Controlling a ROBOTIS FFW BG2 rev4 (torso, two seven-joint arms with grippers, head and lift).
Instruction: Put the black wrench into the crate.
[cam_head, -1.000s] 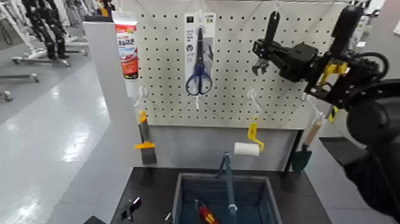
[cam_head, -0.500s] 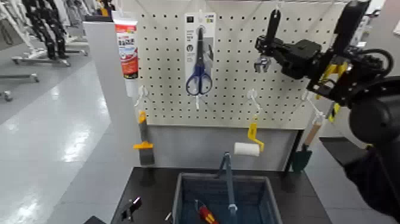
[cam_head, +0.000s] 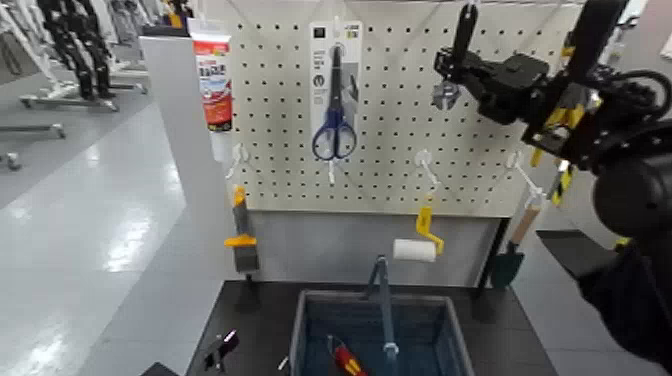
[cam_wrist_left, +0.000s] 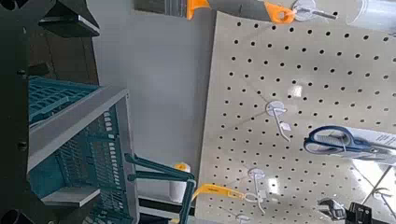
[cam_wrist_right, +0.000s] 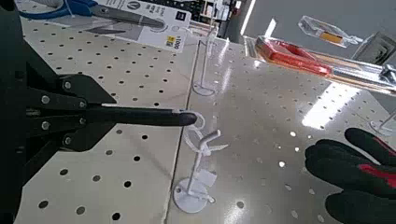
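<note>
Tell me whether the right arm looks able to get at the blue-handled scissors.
Probably yes: only bare pegboard lies between the scissors and the right gripper beside them, though that gripper is shut and must open first.

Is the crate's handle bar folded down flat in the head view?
No, the handle bar stands raised above the crate's rim.

The head view looks forward and down at the pegboard (cam_head: 385, 120) and crate (cam_head: 380, 335); the left wrist view faces both sideways-on from nearer; the right wrist view looks closely along the pegboard.
</note>
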